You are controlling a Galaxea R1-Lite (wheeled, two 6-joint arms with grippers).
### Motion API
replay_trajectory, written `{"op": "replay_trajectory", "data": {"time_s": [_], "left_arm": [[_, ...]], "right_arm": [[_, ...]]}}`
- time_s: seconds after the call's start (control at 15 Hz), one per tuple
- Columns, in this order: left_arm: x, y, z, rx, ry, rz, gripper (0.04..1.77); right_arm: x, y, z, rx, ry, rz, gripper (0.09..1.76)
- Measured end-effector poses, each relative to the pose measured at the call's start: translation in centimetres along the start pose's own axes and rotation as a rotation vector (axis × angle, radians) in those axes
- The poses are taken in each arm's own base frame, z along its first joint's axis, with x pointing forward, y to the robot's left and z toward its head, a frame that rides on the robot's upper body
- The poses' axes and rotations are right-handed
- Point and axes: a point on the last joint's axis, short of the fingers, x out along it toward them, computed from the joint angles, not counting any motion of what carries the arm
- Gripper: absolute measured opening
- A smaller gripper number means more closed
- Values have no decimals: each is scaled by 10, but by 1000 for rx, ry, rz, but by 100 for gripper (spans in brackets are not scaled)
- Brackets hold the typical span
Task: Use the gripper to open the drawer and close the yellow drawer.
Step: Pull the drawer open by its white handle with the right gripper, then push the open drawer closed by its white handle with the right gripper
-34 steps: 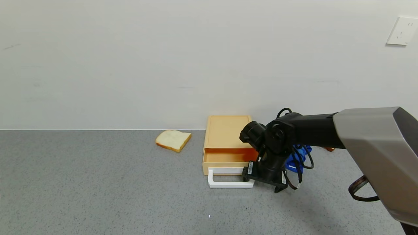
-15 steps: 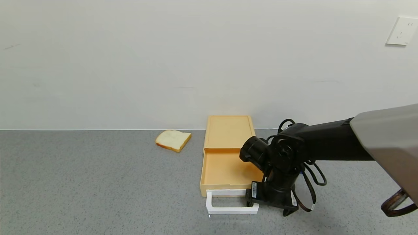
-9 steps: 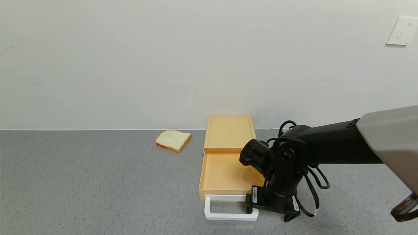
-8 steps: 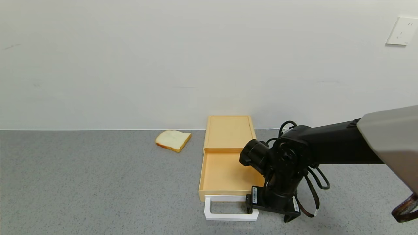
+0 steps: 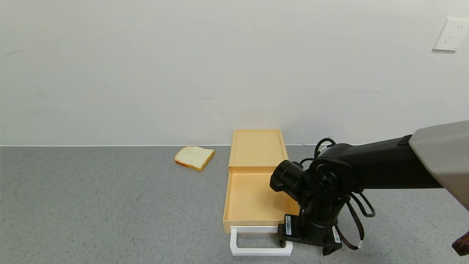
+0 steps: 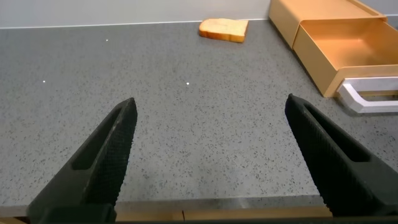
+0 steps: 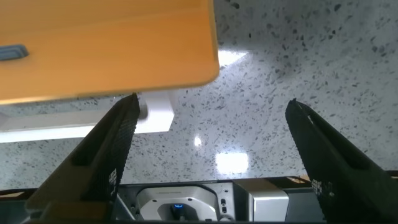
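Since the drawer [image 5: 253, 194] stands pulled well out of its case [image 5: 256, 146], I judge the opening half done and the closing half next

- Layout: the case sits at the back of the surface [image 5: 110, 205], against the wall. The drawer sticks out of it toward the robot, inside bare. Its long axis runs wall-to-robot, so the closing push must go straight away from the robot along that line.
- Handle [image 5: 258, 251]: a white loop on the drawer front, at the robot's end. Its bar lies crosswise, left to right.
- Right end effector [image 5: 304, 246]: down at the surface, at the right end of the handle. The wrist view shows the fingers apart and clamped on nothing. The handle's white corner lies between them, just beside one finger; I cannot tell whether it touches. The drawer front is just above that corner in the same view.
- Key relation: the drawer lies ahead of this end effector and a little to its left. The contact point is therefore off the centre line, toward the drawer's right side.
- Left end effector [image 6: 208, 118]: fingers apart, well up over bare surface, well apart from the drawer on its left side. Idle. The right arm is much the nearer one.
- Bread [image 5: 194, 157]: one slice left of the case, near the wall, out of the push path.

Risk, as judgement: an off-centre push may skew the drawer in the case, or slide the light case back against the wall
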Motion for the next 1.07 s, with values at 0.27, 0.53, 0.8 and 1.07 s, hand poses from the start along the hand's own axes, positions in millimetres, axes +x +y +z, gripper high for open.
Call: {"op": "replay_trajectory", "data": {"time_s": [0.27, 0.53, 0.8, 1.07], "left_arm": [[0, 0, 0, 0, 0, 0, 172], [0, 0, 0, 0, 0, 0, 172], [0, 0, 0, 0, 0, 0, 172], [0, 0, 0, 0, 0, 0, 172]], "right_arm": [[-19, -2, -2, -6, -42, 47, 171], [-67, -15, -7, -26, -143, 162, 171], [-129, -41, -21, -80, -310, 313, 171], [-163, -75, -49, -158, -498, 478, 171]]}}
